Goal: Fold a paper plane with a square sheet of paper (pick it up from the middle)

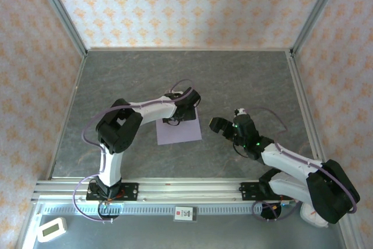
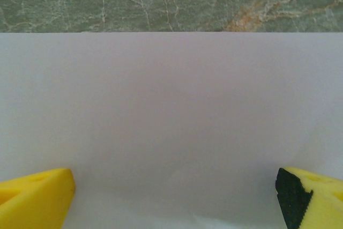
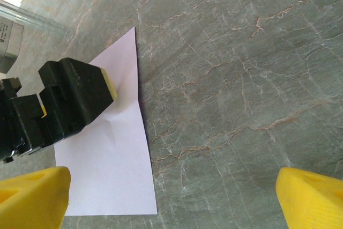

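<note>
Top external view: We record the square sheet of paper (image 1: 180,131) lying flat on the grey marbled table (image 1: 250,80), in the near half and slightly left of centre. The left gripper (image 1: 173,121) is down over the sheet's far edge, with its arm reaching in from the left. The right gripper (image 1: 223,129) is just to the right of the sheet, apart from it and above bare table. Patterned walls (image 1: 186,4) enclose the table on three sides. From this height we cannot judge the left gripper's jaw width.

Left wrist view: We find the jaws wide. The two yellow fingertips (image 2: 37,197) sit at the lower corners of the frame, with lilac paper spanning the whole gap between them. The sheet's straight far edge runs across the upper frame, and a strip of table shows beyond it. Nothing is held between the fingers. We cannot confirm from here whether the tips touch the sheet.

Right wrist view: We find this gripper's jaws also wide, with its yellow fingertips (image 3: 311,197) at the bottom corners and part of the sheet and bare table between them. It grips nothing. The sheet lies to the left, one corner pointing away from the camera. One black finger of the left gripper comes down on the sheet with its yellow pad at the paper surface. A faint wrinkle shows in the sheet beside it.
</note>
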`<state>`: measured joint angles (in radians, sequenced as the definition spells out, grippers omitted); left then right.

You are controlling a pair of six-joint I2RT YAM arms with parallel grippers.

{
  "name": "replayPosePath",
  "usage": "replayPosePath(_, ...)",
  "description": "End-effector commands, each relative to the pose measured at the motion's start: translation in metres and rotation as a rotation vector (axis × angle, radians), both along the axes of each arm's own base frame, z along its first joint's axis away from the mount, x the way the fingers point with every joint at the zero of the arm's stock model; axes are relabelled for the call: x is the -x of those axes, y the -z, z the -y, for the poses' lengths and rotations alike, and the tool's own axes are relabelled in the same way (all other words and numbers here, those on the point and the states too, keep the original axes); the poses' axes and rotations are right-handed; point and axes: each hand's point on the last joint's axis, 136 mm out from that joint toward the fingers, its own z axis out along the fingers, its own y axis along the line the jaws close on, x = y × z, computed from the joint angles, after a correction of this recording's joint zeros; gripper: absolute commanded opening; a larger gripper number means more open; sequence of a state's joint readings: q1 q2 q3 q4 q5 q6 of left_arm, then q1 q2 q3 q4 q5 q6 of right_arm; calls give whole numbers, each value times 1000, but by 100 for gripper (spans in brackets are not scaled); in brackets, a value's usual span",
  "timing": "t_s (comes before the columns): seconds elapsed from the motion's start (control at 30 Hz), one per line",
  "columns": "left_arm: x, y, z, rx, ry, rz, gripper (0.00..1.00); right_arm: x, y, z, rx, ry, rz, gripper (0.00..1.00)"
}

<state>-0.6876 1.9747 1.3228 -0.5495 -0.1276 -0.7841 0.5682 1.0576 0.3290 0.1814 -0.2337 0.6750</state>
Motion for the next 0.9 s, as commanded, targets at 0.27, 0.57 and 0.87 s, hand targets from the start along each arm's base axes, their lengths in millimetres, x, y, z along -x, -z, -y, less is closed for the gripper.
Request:
replayPosePath(0.27,17,-21,-7,-57,42,36,100,-6,-2,-5,-8,-18,14,97)
replayPosePath(0.57,19,18,-5,-72,25,-27,100,-7,-7,-6,-14,-17,26,97)
replayPosePath(0.87,36,44,-15,-62,-5,-64,98,-6,-8,-3,-12,-8,34,97)
